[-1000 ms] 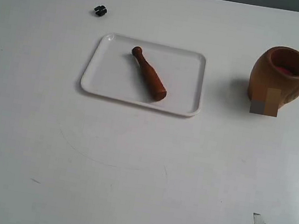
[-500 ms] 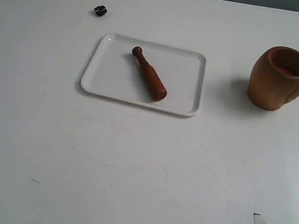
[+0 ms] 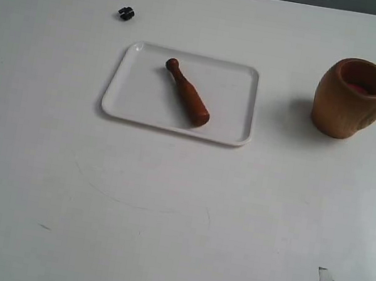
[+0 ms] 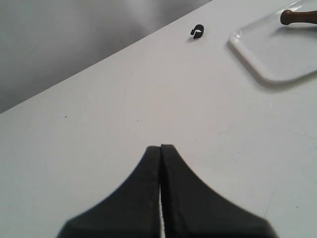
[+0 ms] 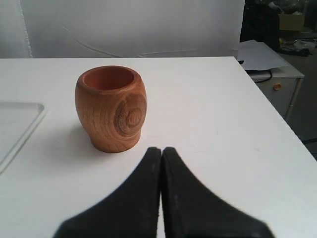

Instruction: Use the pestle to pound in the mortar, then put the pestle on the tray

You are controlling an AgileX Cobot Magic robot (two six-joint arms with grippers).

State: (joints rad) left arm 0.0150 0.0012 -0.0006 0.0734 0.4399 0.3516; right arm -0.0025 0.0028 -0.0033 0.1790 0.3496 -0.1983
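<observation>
Nothing has moved since half a second ago, as far as I can see: the pestle (image 3: 187, 93) lies at the same place on the tray (image 3: 232, 112), and the mortar (image 3: 351, 99) stands where it stood.

On the exterior view, counting from the middle of the white table (image 3: 176, 211), the tray is close to 12 o'clock. The pestle rests flat on it, on a diagonal. Its small knob points to 11 o'clock and its thick end points to 5 o'clock, near the tray's front rim. The mortar stands upright at about 2 o'clock, well apart from the tray, and its reddish inside is visible through the open mouth. A small black clip (image 3: 126, 13) lies on the table at about 11 o'clock, beyond the tray's corner and not touching it.

The left gripper (image 4: 161, 148) is clenched: its two dark fingers are pressed together with nothing between them. It hangs over bare table, and its camera sees the clip, one corner of the tray and the knob end of the pestle farther away.

The right gripper (image 5: 161, 149) is clenched in the same way and is also empty. The mortar stands near it, but the two are apart
</observation>
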